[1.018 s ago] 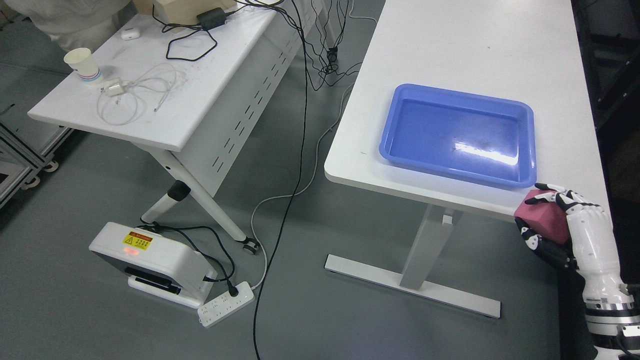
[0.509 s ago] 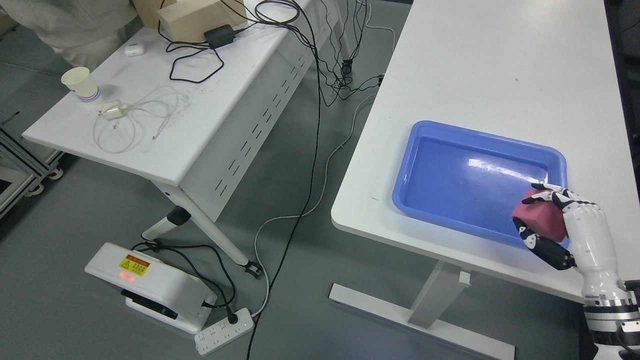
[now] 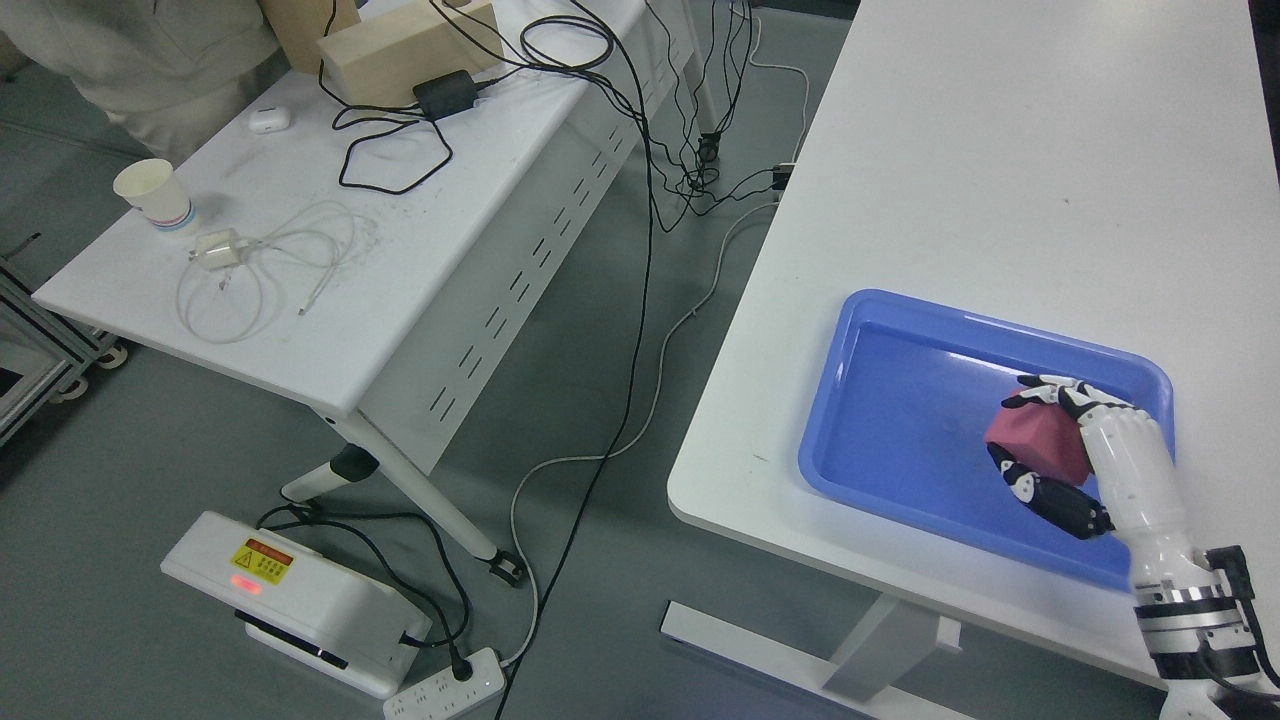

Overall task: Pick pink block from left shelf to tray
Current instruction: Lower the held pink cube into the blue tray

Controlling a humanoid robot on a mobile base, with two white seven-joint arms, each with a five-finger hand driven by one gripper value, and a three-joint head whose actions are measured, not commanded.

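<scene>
While right hand (image 3: pixel 1050 440) grips pink block (image 3: pixel 1035 442), tray (image 3: pixel 900 330) seemingly lies beneath.

Right hand (image 3: pixel 1050 440) clasping pink block (image 3: pixel 1035 447) over blue tray (image 3: pixel 880 330) on white surface (image 3: pixel 1000 180).

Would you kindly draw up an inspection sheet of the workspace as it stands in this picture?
Surface: white table, bare apart from the tray.
Job's things: pink block held over the blue tray, right of its middle; contact with the tray floor cannot be told.
Clutter: on the side table, paper cup, white charger, earbud case, black adapter, wooden box.
Hands: right hand shut on the block; left not in view.
Cables: black leads hang between the tables; power strip on the floor.
Surroundings: grey floor, white device with warning label, a person at upper left.
</scene>
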